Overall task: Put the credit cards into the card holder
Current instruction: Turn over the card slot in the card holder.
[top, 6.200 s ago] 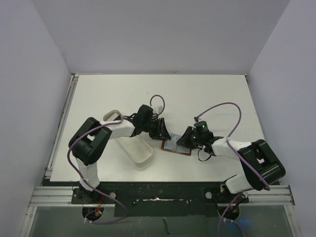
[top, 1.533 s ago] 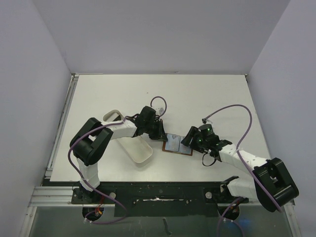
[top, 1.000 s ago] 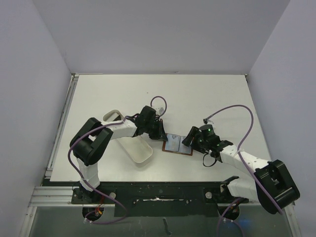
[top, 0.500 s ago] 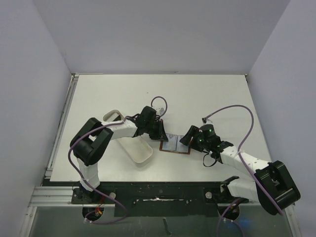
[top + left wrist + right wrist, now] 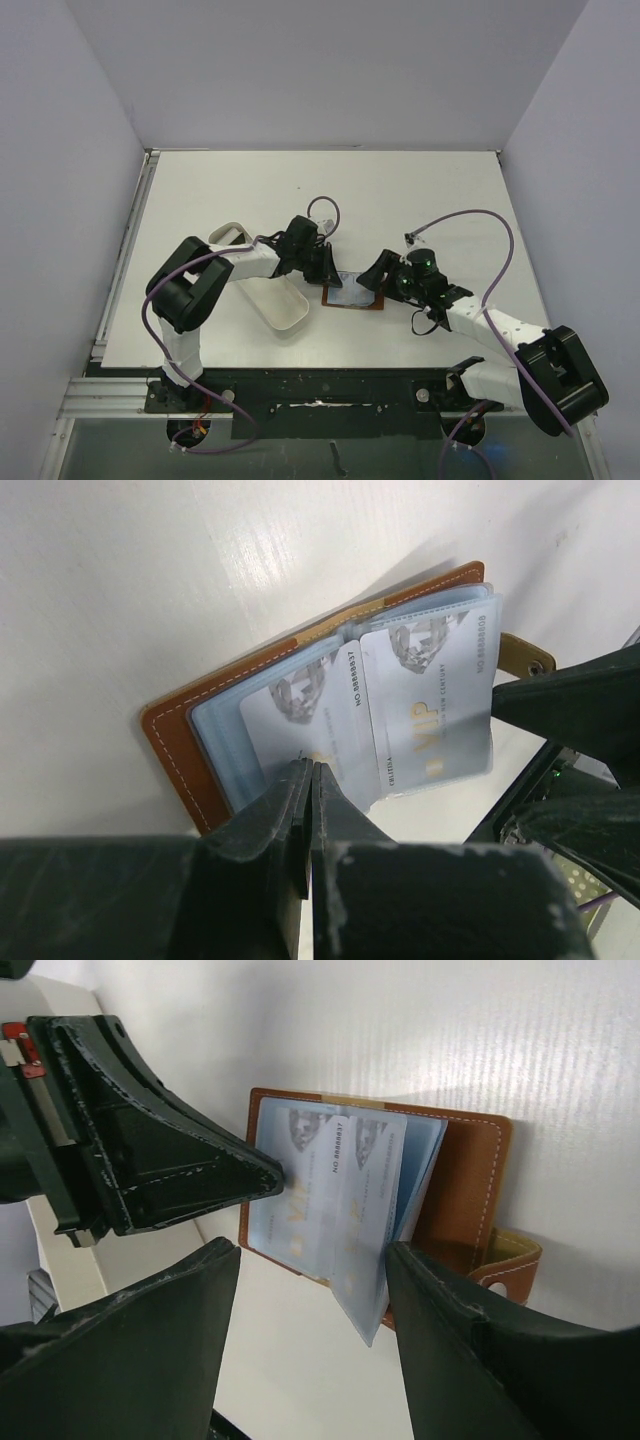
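Where the card holder (image 5: pixel 350 293) lies: open, between both grippers, long axis running gripper to gripper.
Credit cards (image 5: pixel 430 705): two silvery, sleeved inside.
Left gripper (image 5: pixel 308 775): fingers together, perhaps pinching a sleeve (image 5: pixel 222 748).
Right gripper (image 5: pixel 310 1255): jaws apart, loose sleeve (image 5: pixel 358 1295) flopping toward it.

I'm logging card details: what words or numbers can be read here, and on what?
"VIP": gold letters on the right card in the card holder, left wrist view.
"NO.8888837": along the left card edge; last digits uncertain.
"NO.8888808": along the right card's edge; digits uncertain.
Small print beside "VIP", perhaps "NEW CENTURY": too small to be sure.
Nothing else is legible.
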`<state>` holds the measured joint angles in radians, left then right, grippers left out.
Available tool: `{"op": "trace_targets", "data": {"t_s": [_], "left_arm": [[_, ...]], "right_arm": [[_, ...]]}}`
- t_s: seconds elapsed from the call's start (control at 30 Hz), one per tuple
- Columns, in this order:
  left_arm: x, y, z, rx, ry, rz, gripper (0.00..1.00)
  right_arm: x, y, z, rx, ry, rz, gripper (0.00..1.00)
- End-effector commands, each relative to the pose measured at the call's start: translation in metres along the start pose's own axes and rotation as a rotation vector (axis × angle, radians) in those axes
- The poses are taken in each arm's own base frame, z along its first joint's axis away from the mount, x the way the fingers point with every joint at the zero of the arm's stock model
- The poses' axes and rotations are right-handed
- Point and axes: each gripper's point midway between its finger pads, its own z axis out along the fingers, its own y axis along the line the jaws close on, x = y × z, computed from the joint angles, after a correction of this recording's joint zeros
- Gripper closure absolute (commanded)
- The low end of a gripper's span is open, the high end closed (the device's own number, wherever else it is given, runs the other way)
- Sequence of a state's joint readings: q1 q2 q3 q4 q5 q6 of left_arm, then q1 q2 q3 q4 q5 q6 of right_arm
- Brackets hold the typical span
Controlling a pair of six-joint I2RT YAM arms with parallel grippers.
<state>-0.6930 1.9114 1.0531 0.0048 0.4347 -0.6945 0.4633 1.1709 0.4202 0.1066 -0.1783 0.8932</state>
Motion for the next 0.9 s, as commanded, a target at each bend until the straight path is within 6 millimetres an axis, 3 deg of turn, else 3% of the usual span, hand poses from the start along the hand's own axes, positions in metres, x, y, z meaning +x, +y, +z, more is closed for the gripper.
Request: {"op": "trace_targets", "data": {"t_s": [0.0, 0.43, 0.87], "left_arm": [[-0.007, -0.003, 0.006, 0.009, -0.015, 0.028, 1.00], [-0.007, -0.003, 0.006, 0.009, -0.015, 0.028, 1.00], [-0.009, -0.004, 0.006, 0.011, -0.021, 0.028, 1.00]], "right_arm": [[-0.010, 0.022, 0.000, -0.113, -0.029, -0.033, 0.39], [-0.005, 0.035, 0.004, -0.162, 0.012, -0.069, 0.39], [-0.010, 0.064, 0.005, -0.232, 0.027, -0.127, 0.39]]}}
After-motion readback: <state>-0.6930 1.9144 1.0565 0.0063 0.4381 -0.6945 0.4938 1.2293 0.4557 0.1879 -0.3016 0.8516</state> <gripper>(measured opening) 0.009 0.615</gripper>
